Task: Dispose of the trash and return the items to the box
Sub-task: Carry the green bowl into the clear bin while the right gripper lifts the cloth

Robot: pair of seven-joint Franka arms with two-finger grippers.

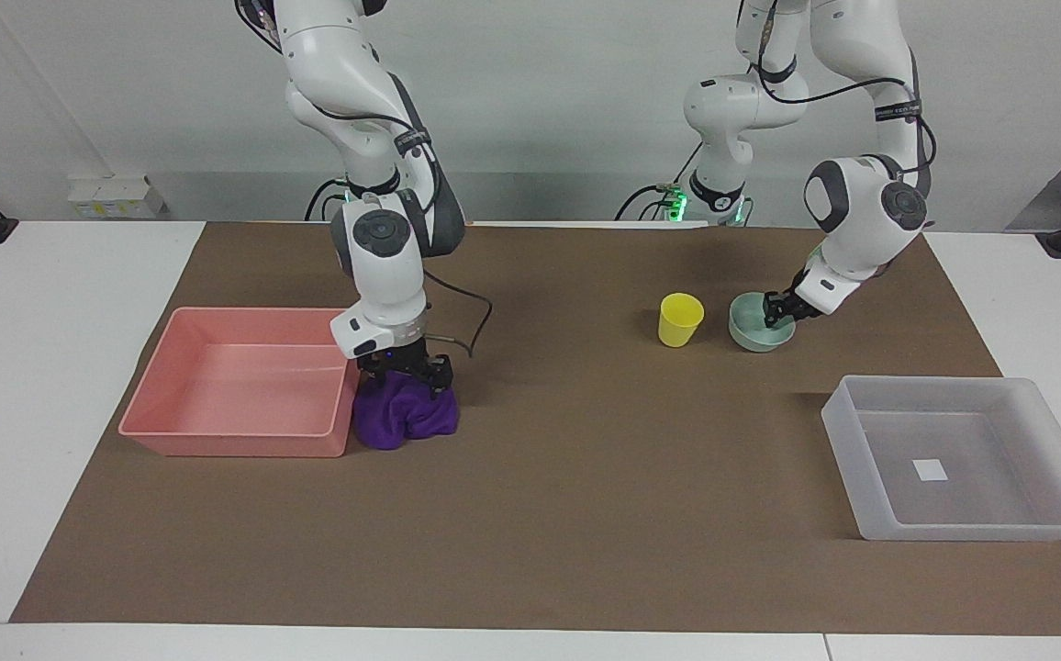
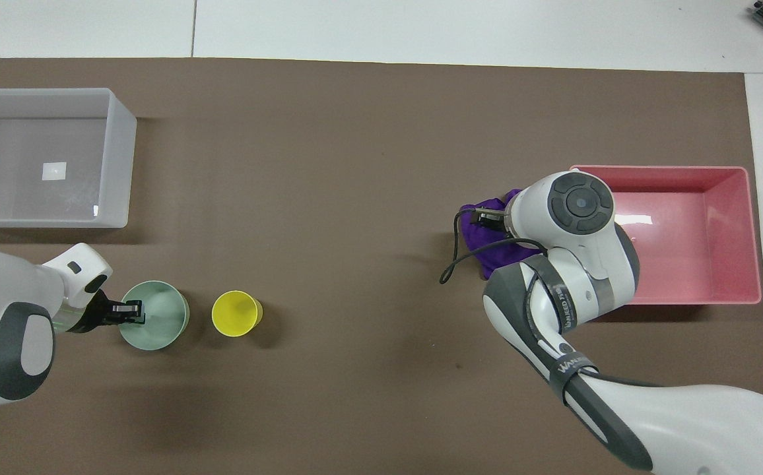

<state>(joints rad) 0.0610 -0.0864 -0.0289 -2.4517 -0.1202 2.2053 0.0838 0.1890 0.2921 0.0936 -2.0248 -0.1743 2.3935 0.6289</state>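
Overhead view hides the right end effector [image 1: 405, 375] under its arm; facing shows it pressed into the purple cloth [image 1: 405, 418], grip unclear. Left end effector [image 1: 780, 310] clasps the bowl [image 1: 755, 334] rim. Both tubs empty.

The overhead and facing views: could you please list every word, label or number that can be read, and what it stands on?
"WAND": only these opening letters, on the lower black band around the right arm; the rest is blurred.
Upper black band on the same arm: lettering too blurred to read.
Black band on the left arm: print too small to read.
White square on the frosted box floor: no text visible.
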